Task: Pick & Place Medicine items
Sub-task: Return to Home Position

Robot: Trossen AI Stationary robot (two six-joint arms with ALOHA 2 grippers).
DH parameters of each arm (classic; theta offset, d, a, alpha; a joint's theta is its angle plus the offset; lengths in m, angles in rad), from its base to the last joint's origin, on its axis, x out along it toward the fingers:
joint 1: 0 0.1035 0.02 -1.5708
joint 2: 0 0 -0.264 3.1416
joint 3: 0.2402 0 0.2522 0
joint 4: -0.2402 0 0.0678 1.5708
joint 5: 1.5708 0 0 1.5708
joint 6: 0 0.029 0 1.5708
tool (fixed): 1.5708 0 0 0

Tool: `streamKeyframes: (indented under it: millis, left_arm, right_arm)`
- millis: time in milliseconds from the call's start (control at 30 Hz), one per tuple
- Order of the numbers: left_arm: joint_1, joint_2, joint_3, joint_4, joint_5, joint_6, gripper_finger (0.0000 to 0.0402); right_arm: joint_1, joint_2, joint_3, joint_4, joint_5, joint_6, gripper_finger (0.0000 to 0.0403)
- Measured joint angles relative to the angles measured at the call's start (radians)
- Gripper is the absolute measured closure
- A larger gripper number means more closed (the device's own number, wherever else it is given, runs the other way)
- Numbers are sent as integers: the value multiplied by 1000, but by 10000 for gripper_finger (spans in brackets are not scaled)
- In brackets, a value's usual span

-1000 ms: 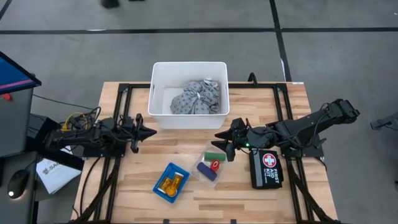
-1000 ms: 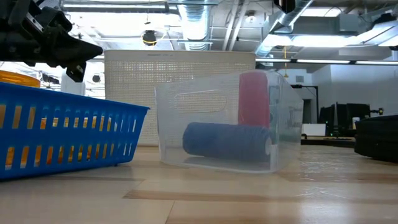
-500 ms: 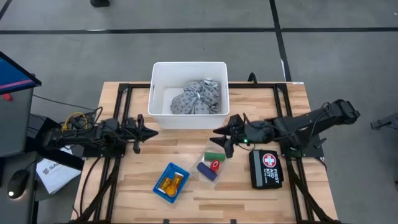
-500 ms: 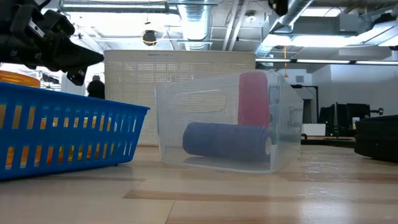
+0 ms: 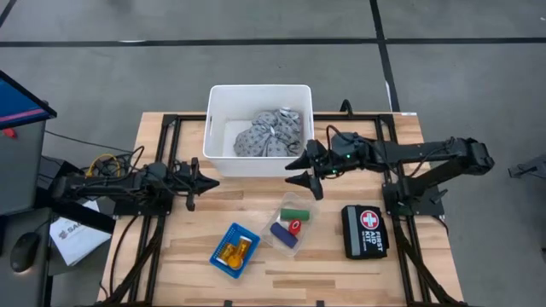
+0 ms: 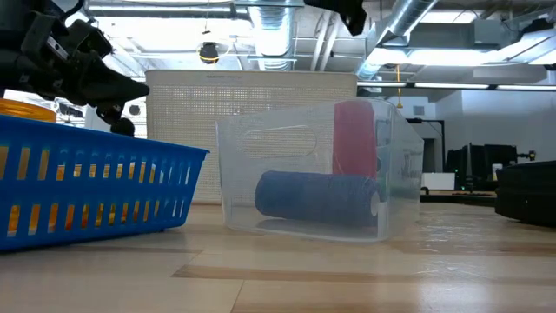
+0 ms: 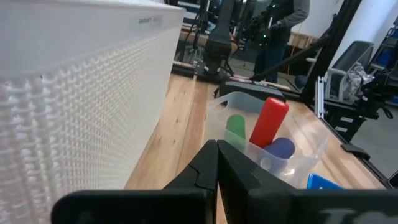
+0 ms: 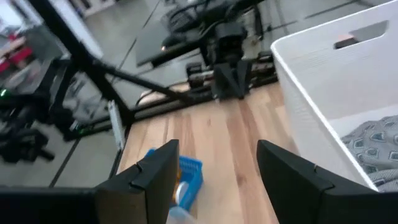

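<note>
Looks sorted, time to pull clear.
Down in the transparent bin [image 6: 261, 148], red, green and blue cylinders [image 5: 291, 225]; pill bottles [image 5: 235, 250] in the blue basket [image 6: 87, 187], cloth bundle [image 5: 271, 135] in the white bin [image 5: 218, 119]. Beside that bin, right pincer [image 5: 294, 173] wide and empty, raised to avoid nudging anything; left pincer [image 5: 205, 181] pinched shut, parked at the counter's [image 5: 341, 264] left side.

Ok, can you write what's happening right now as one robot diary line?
left gripper: shut, empty | right gripper: open, empty, beside white bin | clear bin: red roll, green roll, blue roll inside
</note>
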Motion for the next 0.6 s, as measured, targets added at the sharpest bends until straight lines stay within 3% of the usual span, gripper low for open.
streamKeyframes:
  millis: [267,600]
  left_arm:
    - [0,27,0,0,0,0,401]
    - [0,40,0,15,0,-1,401]
  right_arm:
    - [-7,-38,-52,-14,-157,-75,190]
    - [-58,-539,-703,303,-84,52,190]
